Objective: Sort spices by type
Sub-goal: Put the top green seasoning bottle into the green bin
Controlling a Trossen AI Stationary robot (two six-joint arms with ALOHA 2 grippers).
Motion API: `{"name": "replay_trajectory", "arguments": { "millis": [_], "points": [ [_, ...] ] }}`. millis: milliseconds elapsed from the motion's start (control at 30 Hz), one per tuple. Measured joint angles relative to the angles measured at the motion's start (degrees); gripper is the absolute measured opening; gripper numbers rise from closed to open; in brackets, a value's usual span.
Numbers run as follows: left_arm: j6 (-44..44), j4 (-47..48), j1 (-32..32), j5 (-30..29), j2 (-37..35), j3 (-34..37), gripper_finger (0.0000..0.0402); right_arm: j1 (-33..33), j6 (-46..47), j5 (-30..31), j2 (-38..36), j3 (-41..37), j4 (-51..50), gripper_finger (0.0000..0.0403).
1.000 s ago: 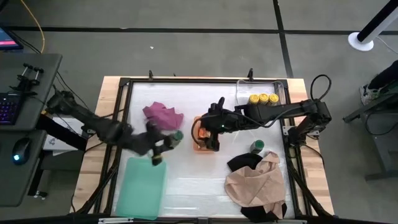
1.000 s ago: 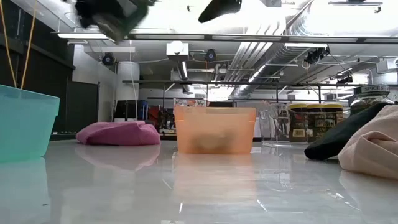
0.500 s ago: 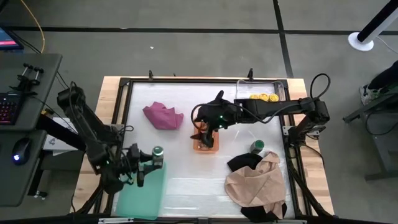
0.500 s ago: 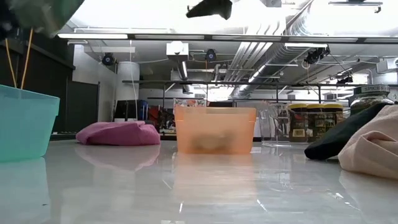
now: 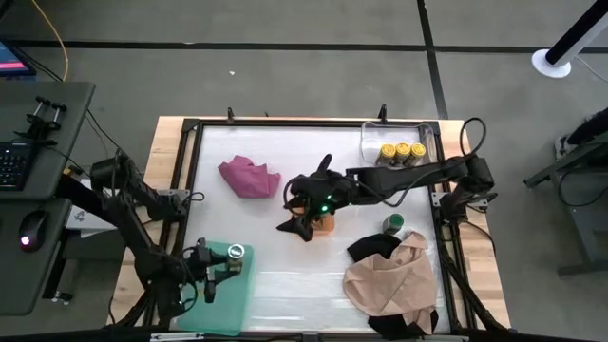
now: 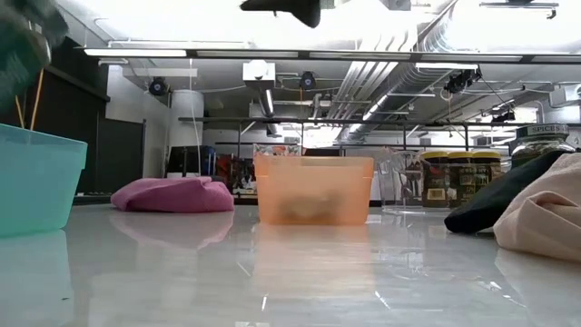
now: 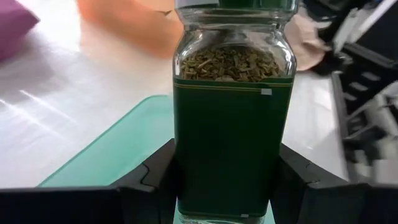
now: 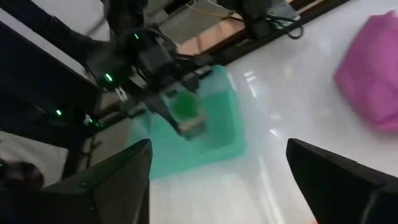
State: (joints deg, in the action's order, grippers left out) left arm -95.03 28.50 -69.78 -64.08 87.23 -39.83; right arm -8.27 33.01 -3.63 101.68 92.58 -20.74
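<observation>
While the left claw (image 5: 220,269) grips a green-lidded jar (image 5: 234,253) of dried herbs between its fingers (image 7: 155,180), it holds the jar upright over the teal bin (image 5: 218,304) at the near left of the desk (image 5: 285,275). Above the middle of the desk, the right claw (image 5: 302,225) hangs beside the orange bin (image 5: 326,224) with its fingers (image 8: 112,180) spread wide and nothing between them. Three yellow-lidded jars (image 5: 402,151) stand in a clear tray (image 5: 370,142) at the far right. Another green-lidded jar (image 5: 392,224) sits on the right, just beside a black cloth (image 5: 372,247) and a tan cloth (image 5: 391,280). A magenta cloth (image 5: 248,177) lies far left of centre.
</observation>
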Motion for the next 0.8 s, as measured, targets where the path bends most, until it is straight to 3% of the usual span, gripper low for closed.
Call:
{"name": "replay_trajectory", "arguments": {
  "millis": [233,400,500,667,800],
  "points": [
    [-8.72,1.40,0.02,-2.34,8.36,0.00,0.0153,-1.38,3.16,-0.37,5.50,-0.04,10.13,0.0301],
    [-9.05,1.77,0.04,-3.29,10.92,0.00,0.0153,-1.60,3.08,-1.02,8.19,-0.04,14.71,0.0232],
    [-5.71,2.04,0.43,-3.32,11.07,0.00,0.0153,-1.65,2.74,-1.64,9.86,-0.04,15.73,0.0169],
    [-1.77,1.94,1.38,-2.37,11.05,0.00,0.0153,-1.77,3.18,-3.18,12.55,-0.04,17.98,0.0026],
    [-0.63,1.62,2.03,-1.04,11.05,0.00,0.0153,-1.89,5.47,-4.69,15.32,0.07,23.50,0.0013]
  ]
}}
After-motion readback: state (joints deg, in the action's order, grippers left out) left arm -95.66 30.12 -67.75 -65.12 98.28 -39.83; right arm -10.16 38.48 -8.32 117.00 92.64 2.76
